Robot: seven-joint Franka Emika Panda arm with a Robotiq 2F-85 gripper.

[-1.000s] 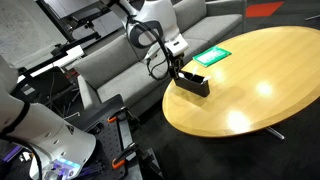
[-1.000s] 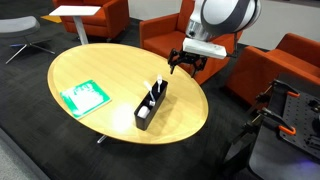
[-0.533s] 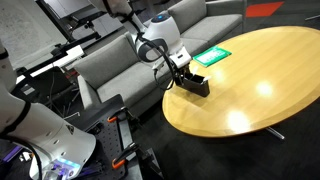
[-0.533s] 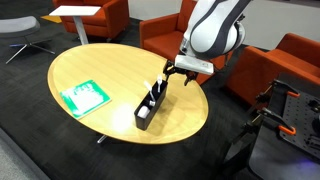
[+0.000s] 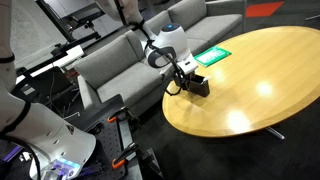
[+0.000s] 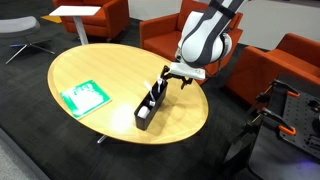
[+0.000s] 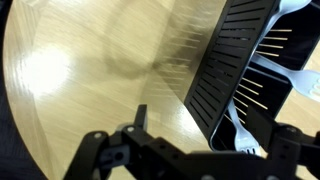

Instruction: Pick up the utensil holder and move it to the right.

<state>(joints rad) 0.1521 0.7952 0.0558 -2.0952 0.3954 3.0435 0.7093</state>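
The utensil holder [image 5: 194, 84] is a low black slatted box near the edge of the round wooden table [image 5: 255, 95]. It also shows in an exterior view [image 6: 149, 106] with white utensils in it. My gripper [image 6: 171, 79] is open and low over the holder's end nearest the arm. In the wrist view my gripper [image 7: 200, 128] has one finger on each side of the holder's slatted side wall [image 7: 232, 62]. White utensils [image 7: 243, 128] lie inside. I cannot tell whether the fingers touch the holder.
A flat green card [image 5: 212, 56] lies on the table beyond the holder; it also shows in an exterior view [image 6: 83, 96]. A grey sofa [image 5: 110, 60] stands behind the arm. Orange armchairs [image 6: 285, 65] surround the table. The table's edge is close beside the holder.
The arm has swung in and come down from above the table's edge to the holder's end. The holder has not moved.
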